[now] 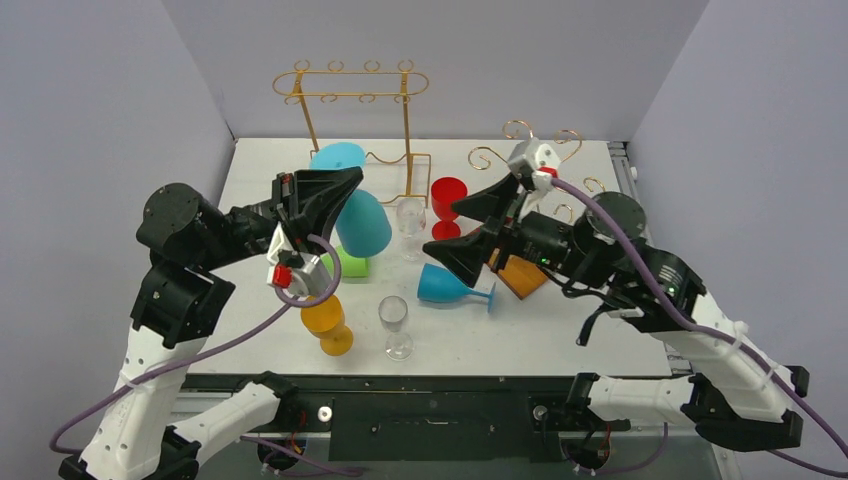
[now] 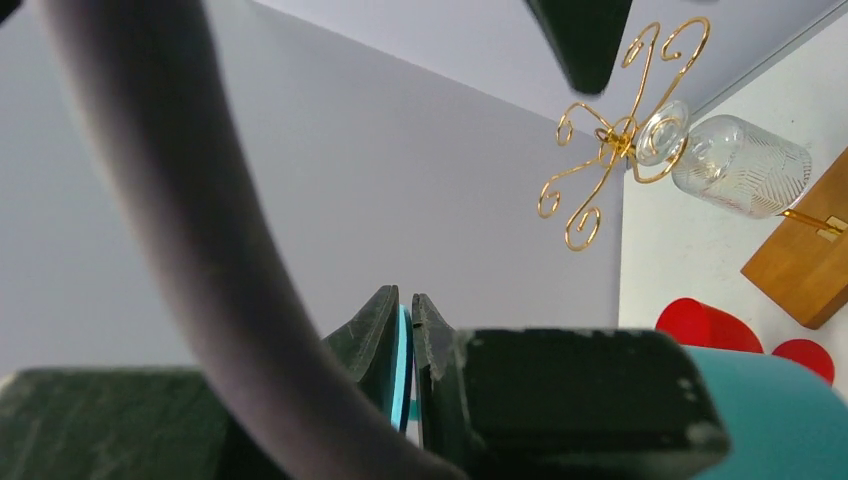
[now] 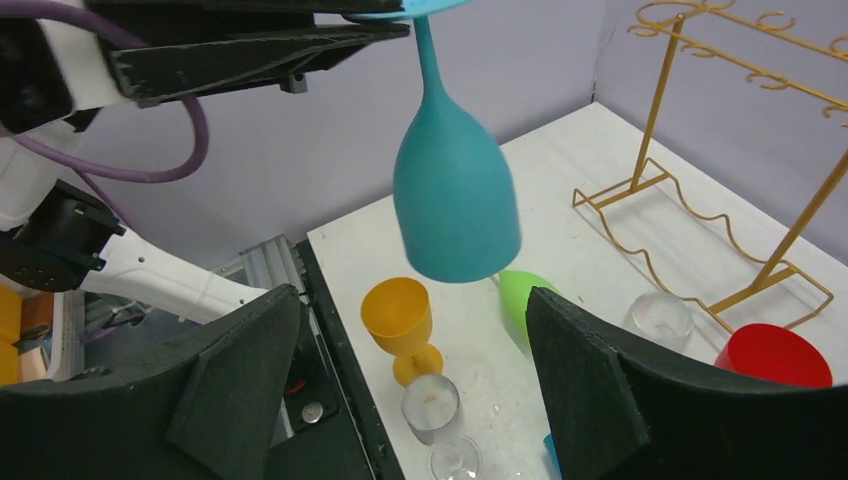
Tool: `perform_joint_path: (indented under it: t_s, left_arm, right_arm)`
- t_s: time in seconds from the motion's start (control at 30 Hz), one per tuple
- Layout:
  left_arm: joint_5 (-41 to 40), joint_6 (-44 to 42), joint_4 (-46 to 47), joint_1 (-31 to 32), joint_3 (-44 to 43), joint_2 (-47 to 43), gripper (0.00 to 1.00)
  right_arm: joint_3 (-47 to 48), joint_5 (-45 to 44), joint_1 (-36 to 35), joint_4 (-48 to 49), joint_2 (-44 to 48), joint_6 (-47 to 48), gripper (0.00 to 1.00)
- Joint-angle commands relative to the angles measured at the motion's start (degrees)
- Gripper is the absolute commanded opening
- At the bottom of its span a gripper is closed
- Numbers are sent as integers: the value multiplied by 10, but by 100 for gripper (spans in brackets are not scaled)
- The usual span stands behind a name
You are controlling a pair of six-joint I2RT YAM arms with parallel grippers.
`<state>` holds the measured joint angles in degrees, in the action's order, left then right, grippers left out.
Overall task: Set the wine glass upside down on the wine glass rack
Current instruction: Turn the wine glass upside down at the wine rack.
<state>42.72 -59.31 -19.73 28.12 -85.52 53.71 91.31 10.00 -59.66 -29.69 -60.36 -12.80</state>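
Peeking between left gripper (image 2: 404, 302) fingers: teal wine glass (image 2: 403, 352) sliver

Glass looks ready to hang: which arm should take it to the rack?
Right, by the bowl. The left gripper is shut on the teal glass by its foot, bowl down, near the gold rack. The right gripper is open, holding nothing.

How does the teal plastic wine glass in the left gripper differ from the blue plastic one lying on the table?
Pose: the teal plastic wine glass hangs upside down; the blue plastic wine glass lies on its side. Support: the teal one is in the air, its base pinched in the jaws of the left gripper; the blue one rests on the white table, untouched. Colour: the teal glass is greener than the blue one. Both are opaque stemmed glasses.
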Motion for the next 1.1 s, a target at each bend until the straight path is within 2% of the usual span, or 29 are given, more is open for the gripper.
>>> perform_joint_path:
  t_s: [0.0,0.23,0.37,0.57,1.07]
  left_arm:
    - [49,-104,28,7,9,-24,0]
    - [85,-133,12,8,14,-38,0]
    - [89,-143,-7,8,11,-39,0]
    - [93,-160,-14,7,18,-40,0]
    - [102,-253,-47,8,13,-34,0]
  right_arm:
    - [-17,36,2,69,-46,-11,79]
    - [-104,52,2,235,-57,-2,80]
    - [-111,42,1,256,-64,20,80]
    - [-116,105,-6,292,-88,11,80]
    - [-118,89,-23,311,-134,17,81]
